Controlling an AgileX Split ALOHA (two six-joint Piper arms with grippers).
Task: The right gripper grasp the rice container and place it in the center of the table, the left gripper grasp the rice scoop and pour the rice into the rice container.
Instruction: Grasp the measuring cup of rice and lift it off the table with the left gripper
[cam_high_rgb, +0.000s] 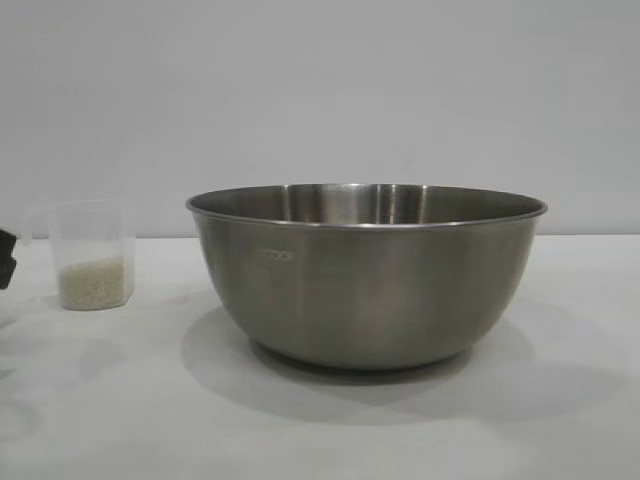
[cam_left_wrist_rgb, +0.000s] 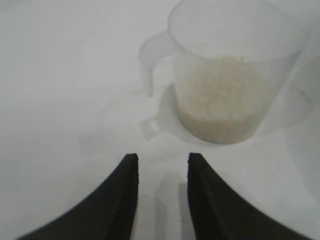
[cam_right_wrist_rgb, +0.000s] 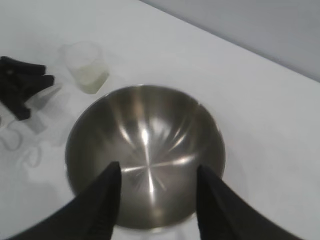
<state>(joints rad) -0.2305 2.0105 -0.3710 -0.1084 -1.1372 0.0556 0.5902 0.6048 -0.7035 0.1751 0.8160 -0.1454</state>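
Left tool (cam_left_wrist_rgb: 161, 172) near rice scoop (cam_left_wrist_rgb: 227, 75); rice container (cam_high_rgb: 366, 270) beside.

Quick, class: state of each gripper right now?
Left gripper: open, empty, short of the rice scoop.
Right gripper: open, empty, above the rice container.

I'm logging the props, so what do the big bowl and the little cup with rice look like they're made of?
The rice container looks like brushed stainless steel: grey sheen, streaked reflections inside, rolled rim. The rice scoop looks like translucent plastic, slightly frosted: the rice shows through its wall, and a moulded side handle shows in the left wrist view. Neither material is certain from looks alone.
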